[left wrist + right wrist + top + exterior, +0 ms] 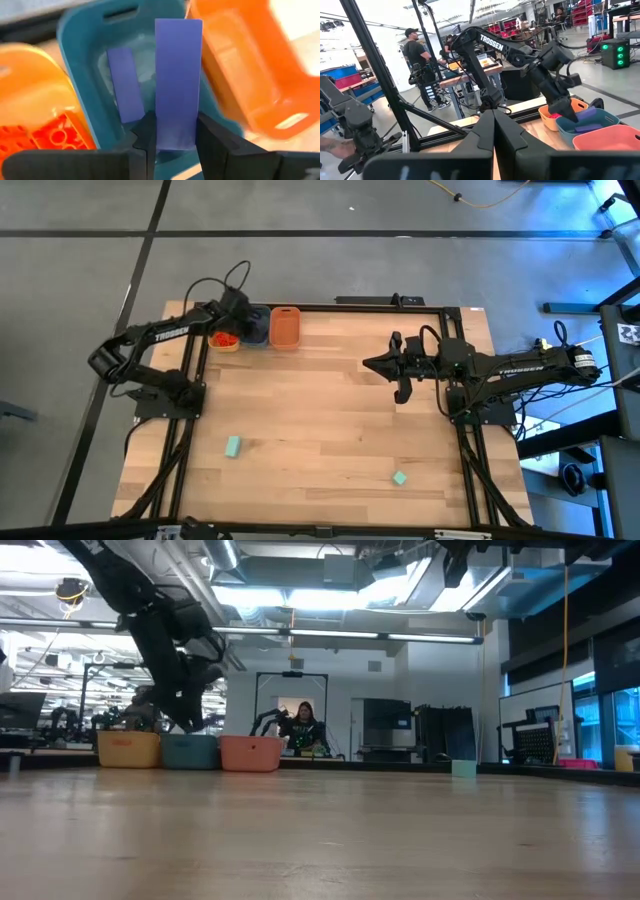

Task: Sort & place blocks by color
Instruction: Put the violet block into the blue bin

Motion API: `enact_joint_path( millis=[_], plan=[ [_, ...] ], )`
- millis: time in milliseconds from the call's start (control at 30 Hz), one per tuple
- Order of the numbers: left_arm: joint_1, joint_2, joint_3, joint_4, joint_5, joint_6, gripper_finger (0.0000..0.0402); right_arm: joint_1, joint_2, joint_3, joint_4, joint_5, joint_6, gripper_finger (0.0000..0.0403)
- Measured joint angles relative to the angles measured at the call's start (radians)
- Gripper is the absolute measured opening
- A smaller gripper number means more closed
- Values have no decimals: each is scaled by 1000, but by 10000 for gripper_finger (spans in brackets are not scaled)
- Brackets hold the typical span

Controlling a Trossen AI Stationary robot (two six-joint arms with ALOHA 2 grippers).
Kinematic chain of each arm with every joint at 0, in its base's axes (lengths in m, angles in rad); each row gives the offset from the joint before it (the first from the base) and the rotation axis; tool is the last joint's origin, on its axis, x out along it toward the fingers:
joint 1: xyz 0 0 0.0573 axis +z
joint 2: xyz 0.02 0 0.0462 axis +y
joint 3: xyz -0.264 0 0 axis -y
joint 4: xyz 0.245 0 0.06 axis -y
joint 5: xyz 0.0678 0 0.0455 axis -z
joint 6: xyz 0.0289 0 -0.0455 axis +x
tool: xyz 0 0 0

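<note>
Left gripper [172, 142] jaws clamping a flat purple bar block [178, 82] over the blue tub [80, 60], second purple bar [125, 85] lying inside, two mint blocks [232, 445] sitting on the counter [330, 420], right gripper [400, 367] hovering with jaws closed and empty.

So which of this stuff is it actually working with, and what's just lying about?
In the job:
- purple block held in left claw over blue tub
- orange-red blocks in yellow tub
- two mint blocks on table
- orange tub

Just about:
- right claw, shut, idle
- people behind
</note>
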Motion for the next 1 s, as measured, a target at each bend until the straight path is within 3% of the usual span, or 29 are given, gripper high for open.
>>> enact_joint_path(
  millis=[167,467,733,1000],
  plan=[
    [-21,96,21,-27,46,-6,94,0,0,0,0,20,1,0],
    [-29,173,107,-44,-64,-23,94,0,0,0,0,21,23,0],
    [-23,231,109,-64,-51,-23,94,0,0,0,0,20,23,0],
    [-26,231,109,-47,-80,2,135,0,0,0,1,19,23,0]
  ],
)
